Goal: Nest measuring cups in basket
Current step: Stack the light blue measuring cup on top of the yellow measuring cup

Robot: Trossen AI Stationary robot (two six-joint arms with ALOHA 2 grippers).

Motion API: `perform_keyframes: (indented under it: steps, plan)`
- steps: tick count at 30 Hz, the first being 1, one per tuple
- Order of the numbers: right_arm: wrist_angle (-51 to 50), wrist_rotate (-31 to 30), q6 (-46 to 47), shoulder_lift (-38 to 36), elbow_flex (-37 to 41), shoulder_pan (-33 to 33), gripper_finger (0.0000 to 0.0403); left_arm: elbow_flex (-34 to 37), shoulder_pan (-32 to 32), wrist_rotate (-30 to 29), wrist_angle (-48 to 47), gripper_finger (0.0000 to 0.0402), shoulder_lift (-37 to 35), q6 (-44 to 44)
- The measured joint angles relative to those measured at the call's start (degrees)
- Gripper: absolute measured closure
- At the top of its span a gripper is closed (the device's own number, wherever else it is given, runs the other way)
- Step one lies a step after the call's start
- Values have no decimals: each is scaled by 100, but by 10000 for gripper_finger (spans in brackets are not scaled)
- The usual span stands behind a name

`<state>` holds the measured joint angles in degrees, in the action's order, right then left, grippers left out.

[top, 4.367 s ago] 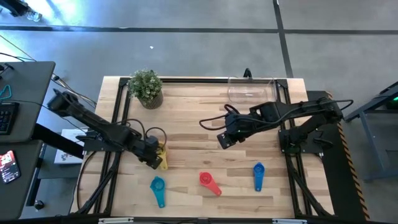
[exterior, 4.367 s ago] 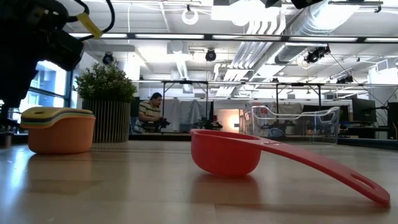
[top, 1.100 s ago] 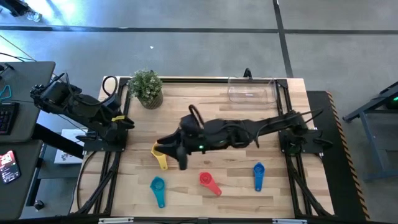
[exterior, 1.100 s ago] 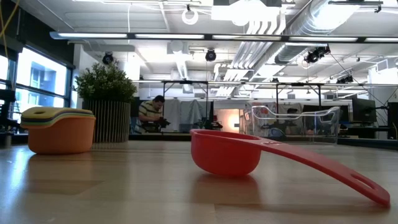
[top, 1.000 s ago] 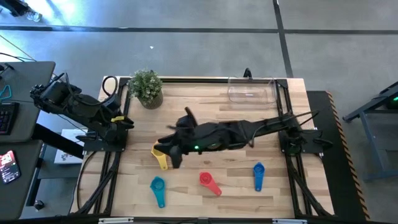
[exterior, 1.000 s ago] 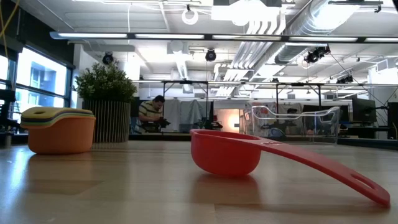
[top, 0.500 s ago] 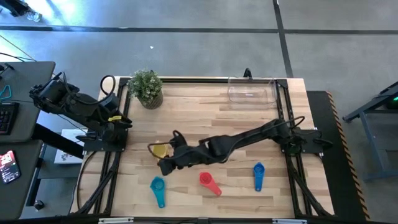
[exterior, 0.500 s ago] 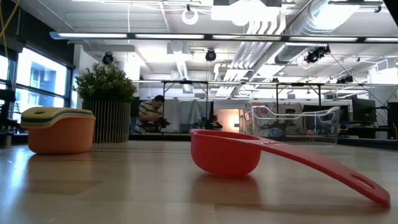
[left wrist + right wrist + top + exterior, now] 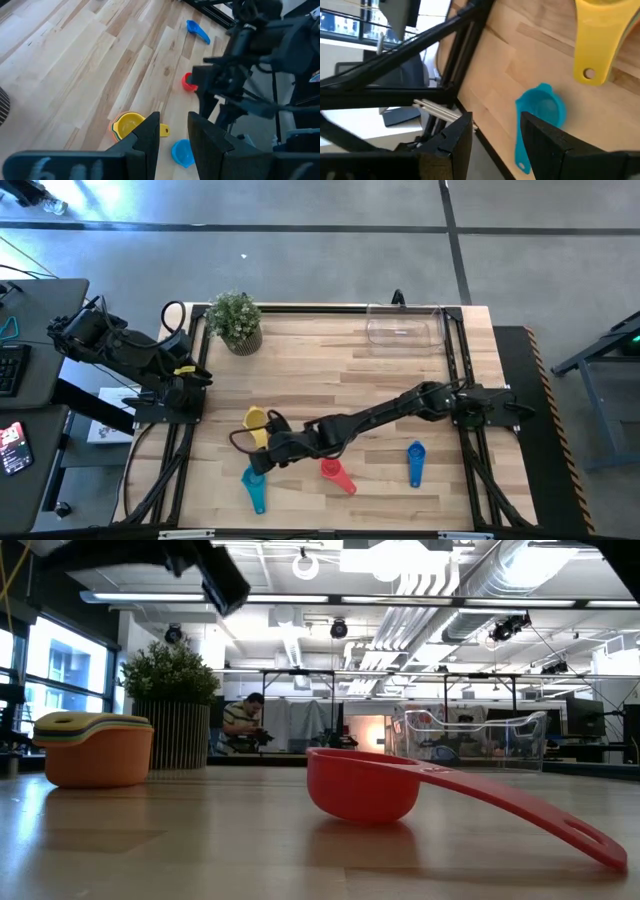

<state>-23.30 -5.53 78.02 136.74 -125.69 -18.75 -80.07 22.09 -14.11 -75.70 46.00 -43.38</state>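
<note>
A robotics lab in an open industrial hall is showing here: exposed ducts [image 9: 450, 585] and strip lights [image 9: 300, 597] are hanging overhead, a person [image 9: 240, 725] is sitting at a distant workbench, and a polished concrete floor [image 9: 320, 260] is surrounding the metal-framed wooden table [image 9: 330, 370].

the wooden slatted table [image 9: 330, 370] lies mostly bare across its middle and far half, so a gripper could pass freely there. at the far left corner stands a potted green plant [image 9: 235, 321], and at the far right edge a clear plastic rectangular basket [image 9: 404, 326]; the gap between them is open. the near strip is crowded: the stack of nested cups topped in yellow [image 9: 257, 423], the light blue scoop [image 9: 254, 483], the red scoop [image 9: 335, 472] and the blue scoop [image 9: 415, 460]. the long dark right arm [image 9: 380, 415] stretches low across the table from the right side toward the yellow stack, barring the way between the near strip and the middle. the left arm [image 9: 125, 358] sits off the left edge.
</note>
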Motion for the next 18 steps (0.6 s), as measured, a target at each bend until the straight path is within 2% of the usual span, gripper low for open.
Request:
perform_keyframes:
  steps: [9,18]
  plan:
    - [-195,-23,56,274,0,-30,245,0,0,0,0,312,0,-3]
    - [16,1,151,617,0,-49,245,0,0,-21,0,312,11,-4]
